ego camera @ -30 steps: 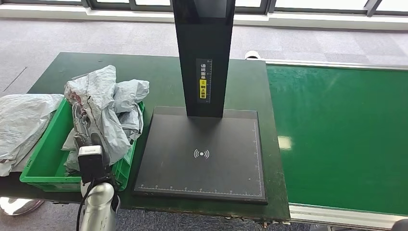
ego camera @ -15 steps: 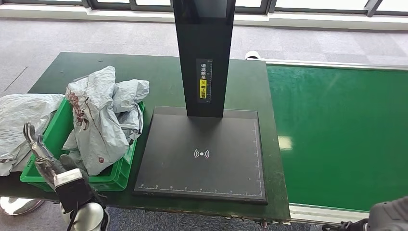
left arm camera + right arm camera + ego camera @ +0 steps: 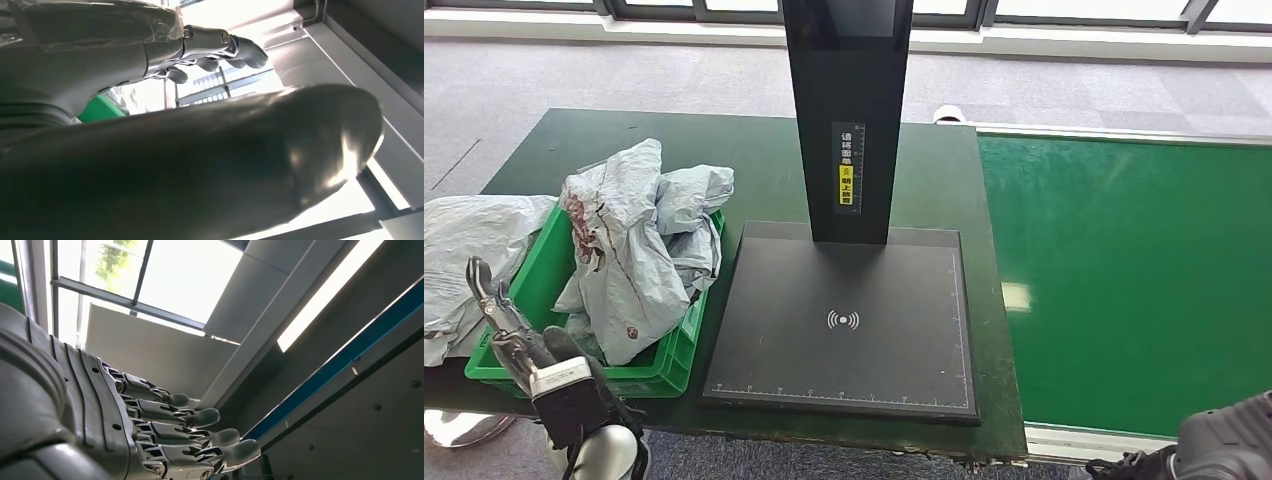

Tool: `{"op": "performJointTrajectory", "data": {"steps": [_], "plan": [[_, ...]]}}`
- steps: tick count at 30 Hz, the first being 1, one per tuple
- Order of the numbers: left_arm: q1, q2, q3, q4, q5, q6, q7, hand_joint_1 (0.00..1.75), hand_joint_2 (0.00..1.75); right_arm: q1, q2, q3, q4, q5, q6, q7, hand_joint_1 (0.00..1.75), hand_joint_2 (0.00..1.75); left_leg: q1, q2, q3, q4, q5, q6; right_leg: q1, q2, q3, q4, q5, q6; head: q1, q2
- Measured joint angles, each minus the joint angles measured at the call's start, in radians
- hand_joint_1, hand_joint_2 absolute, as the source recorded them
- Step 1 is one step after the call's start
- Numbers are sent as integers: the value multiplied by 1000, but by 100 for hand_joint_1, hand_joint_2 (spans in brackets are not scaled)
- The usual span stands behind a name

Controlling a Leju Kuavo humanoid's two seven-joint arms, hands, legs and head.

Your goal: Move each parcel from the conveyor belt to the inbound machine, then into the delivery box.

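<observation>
Several crumpled grey parcels (image 3: 639, 240) are heaped in the green delivery box (image 3: 674, 350) at the left of the table. Another grey parcel (image 3: 469, 250) lies beside the box, on its left. My left hand (image 3: 504, 330) stands at the box's front left corner with its fingers (image 3: 220, 45) spread and pointing up, holding nothing. The black inbound machine's plate (image 3: 844, 320) lies in the middle under its tall column (image 3: 849, 120). The green conveyor belt (image 3: 1124, 270) runs on the right. My right hand (image 3: 175, 435) has its fingers stretched out and holds nothing. Its arm (image 3: 1224, 445) enters at the lower right corner.
The dark green table (image 3: 754, 160) carries the box and the machine. Its front edge runs just behind my left arm. Grey carpet floor (image 3: 574, 70) lies beyond the table, and a metal rail (image 3: 1104, 445) edges the belt's near side.
My left hand has drawn back from the parcel pile in the box to the box's front left corner, holding nothing. My right arm has come further into view at the lower right.
</observation>
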Motion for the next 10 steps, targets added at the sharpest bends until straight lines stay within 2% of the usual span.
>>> {"op": "performJointTrajectory", "data": {"steps": [2,6,8,10], "plan": [[3,4,-22,-4,60,-87,-14,0,0,6,-1,0,0,-2,-1,0,0,0,0,0,0,0,0,0,0,0,0,0,0,0,0,0],[34,21,-120,-33,105,-370,-41,0,0,23,-16,0,2,-36,-2,0,0,0,0,0,0,0,-1,0,0,0,0,0,0,0,0,0],[56,27,-172,-63,84,-485,-59,0,0,24,-37,5,22,-114,19,0,0,0,0,1,0,0,-1,0,0,1,0,0,0,0,0,0],[70,34,-211,-92,64,-546,-68,0,0,19,-60,12,53,-219,72,1,0,0,0,2,0,0,-2,0,0,2,0,-1,0,0,0,0]]}}
